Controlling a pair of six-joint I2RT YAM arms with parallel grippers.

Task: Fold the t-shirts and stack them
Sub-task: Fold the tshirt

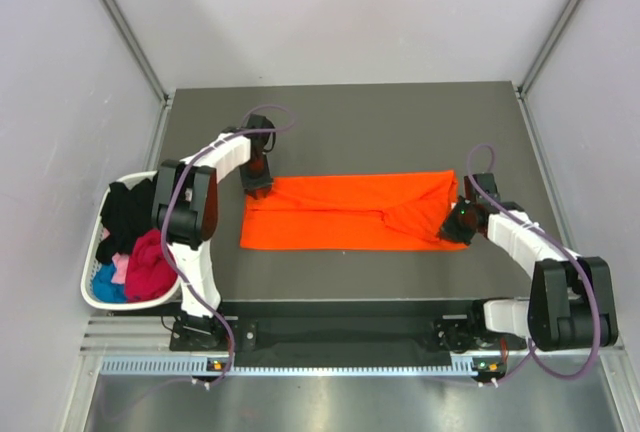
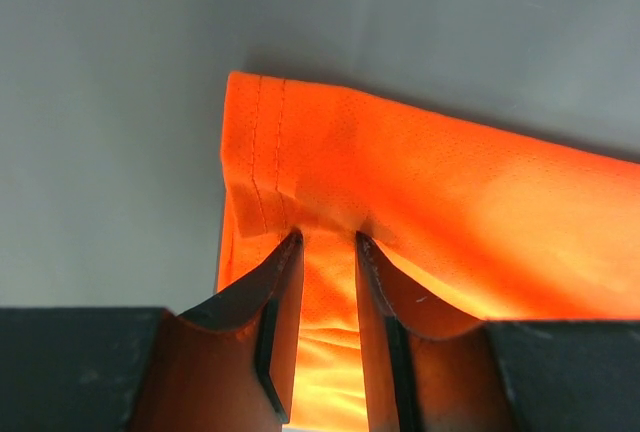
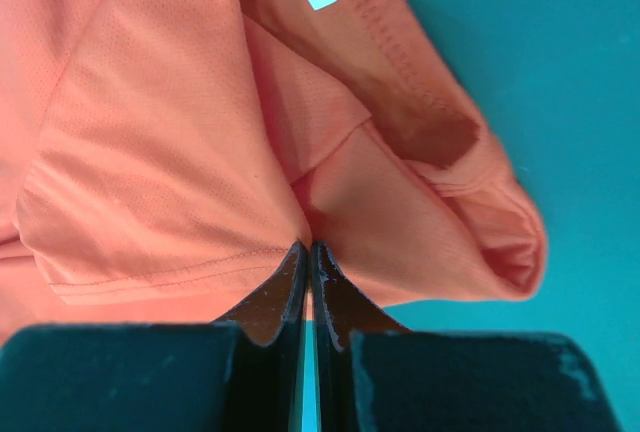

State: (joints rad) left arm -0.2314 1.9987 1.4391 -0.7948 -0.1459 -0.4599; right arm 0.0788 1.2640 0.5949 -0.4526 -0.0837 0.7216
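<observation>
The left hand (image 1: 258, 187), narrow, is parted over the far left corner of the orange t-shirt (image 1: 340, 214) lying on the worktop (image 1: 350, 122); the right hand (image 1: 455, 224), closed tight, nips its right edge. That thin bite may slip, spoiling the fold.

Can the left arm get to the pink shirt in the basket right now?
Probably yes: its tool is part open at the orange shirt, holding nothing. The pink shirt lies uncovered in the basket close by.
</observation>
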